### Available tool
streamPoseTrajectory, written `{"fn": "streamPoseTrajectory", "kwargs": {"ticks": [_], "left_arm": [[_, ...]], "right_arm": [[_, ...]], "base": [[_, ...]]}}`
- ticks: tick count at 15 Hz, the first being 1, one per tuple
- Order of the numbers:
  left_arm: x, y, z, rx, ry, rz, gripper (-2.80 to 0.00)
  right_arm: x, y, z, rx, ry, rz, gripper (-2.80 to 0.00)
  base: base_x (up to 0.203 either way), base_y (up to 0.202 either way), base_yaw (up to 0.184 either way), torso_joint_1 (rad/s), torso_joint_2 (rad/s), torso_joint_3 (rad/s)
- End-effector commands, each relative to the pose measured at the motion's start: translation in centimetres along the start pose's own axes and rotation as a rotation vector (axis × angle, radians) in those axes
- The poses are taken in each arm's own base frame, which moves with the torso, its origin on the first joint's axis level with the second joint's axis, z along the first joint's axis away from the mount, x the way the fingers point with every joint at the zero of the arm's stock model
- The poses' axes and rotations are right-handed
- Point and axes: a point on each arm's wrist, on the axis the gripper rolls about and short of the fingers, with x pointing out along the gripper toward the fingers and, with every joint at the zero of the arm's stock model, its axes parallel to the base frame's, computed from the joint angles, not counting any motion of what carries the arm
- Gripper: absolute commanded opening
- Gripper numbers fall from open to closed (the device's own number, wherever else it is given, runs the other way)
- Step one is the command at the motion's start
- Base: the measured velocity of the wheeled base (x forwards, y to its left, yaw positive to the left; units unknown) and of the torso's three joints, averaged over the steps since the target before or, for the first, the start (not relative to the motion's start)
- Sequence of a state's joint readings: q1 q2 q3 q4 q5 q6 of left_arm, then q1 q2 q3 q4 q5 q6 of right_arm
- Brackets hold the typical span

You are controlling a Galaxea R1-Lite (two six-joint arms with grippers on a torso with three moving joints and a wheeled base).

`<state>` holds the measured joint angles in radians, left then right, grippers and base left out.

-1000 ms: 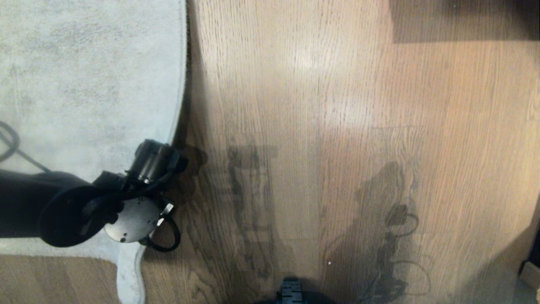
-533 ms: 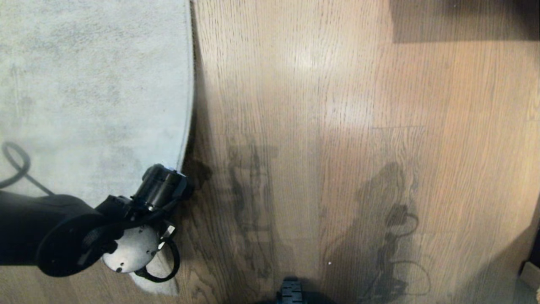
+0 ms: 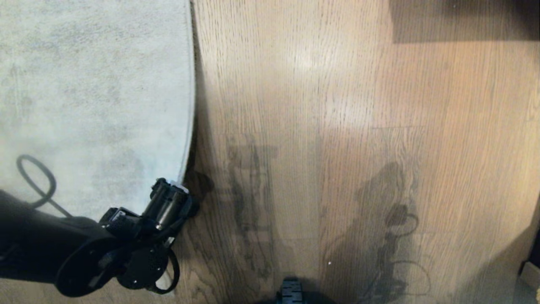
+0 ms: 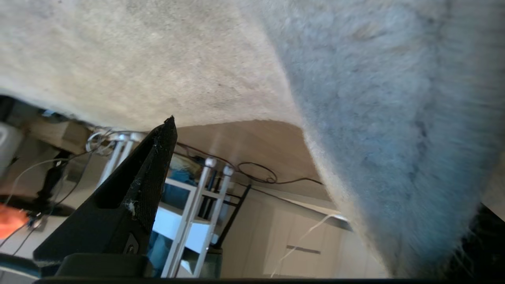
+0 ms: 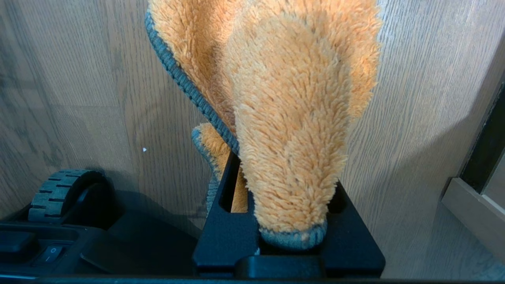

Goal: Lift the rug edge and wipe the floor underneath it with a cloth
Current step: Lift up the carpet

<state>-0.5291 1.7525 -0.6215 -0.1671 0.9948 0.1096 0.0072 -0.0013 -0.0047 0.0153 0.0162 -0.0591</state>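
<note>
The pale grey rug fills the left of the head view, and its rug edge (image 3: 192, 105) runs straight toward me beside the brown wood floor (image 3: 337, 147). My left gripper (image 3: 171, 200) sits low at that edge near the rug's near corner. In the left wrist view the left gripper (image 4: 311, 157) is open. One black finger (image 4: 150, 185) shows, and the rug's pile (image 4: 394, 118) lies close over the other side, hiding the second finger. My right gripper (image 5: 286, 173) is shut on the fluffy orange cloth (image 5: 292, 98) with a grey-blue hem, above bare floor.
The robot base's ribbed wheel (image 5: 63, 189) is beside the right gripper. A dark block (image 3: 464, 21) lies at the far right. A low furniture edge (image 3: 529, 270) stands at the near right. White rack legs (image 4: 197, 197) and a looped cable (image 4: 256, 173) are beyond the rug.
My left arm has moved nearer along the rug edge, toward the near corner. The rug edge has shifted slightly right and lies straighter. The right gripper has stayed shut on the cloth.
</note>
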Motion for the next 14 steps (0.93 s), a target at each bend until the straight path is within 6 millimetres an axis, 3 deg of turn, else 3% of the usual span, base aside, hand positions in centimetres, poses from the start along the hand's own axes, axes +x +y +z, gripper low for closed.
{"fn": "streamPoseTrajectory", "kwargs": {"ticks": [1, 9, 10, 11, 14], "left_arm": [[0.49, -0.73, -0.42, 0.029, 0.021, 0.032, 0.0], [0.59, -1.5, -0.02, -0.004, -0.011, 0.061, 0.0], [0.57, -1.55, -0.17, 0.001, -0.01, 0.058, -1.0], [0.5, -1.56, -0.19, -0.001, -0.012, 0.057, -2.8], [0.21, -1.63, 0.03, -0.014, -0.03, 0.054, -2.8]], "right_arm": [[0.01, 0.0, 0.0, -0.001, 0.001, 0.001, -2.8], [0.01, 0.0, 0.0, -0.001, 0.001, 0.001, -2.8], [0.01, 0.0, 0.0, -0.001, 0.001, 0.001, -2.8], [0.01, 0.0, 0.0, -0.001, 0.001, 0.001, -2.8], [0.01, 0.0, 0.0, -0.001, 0.001, 0.001, -2.8]], "base": [[0.0, 0.0, 0.0, 0.0, 0.0, 0.0], [0.0, 0.0, 0.0, 0.0, 0.0, 0.0], [0.0, 0.0, 0.0, 0.0, 0.0, 0.0], [0.0, 0.0, 0.0, 0.0, 0.0, 0.0], [0.0, 0.0, 0.0, 0.0, 0.0, 0.0]]}}
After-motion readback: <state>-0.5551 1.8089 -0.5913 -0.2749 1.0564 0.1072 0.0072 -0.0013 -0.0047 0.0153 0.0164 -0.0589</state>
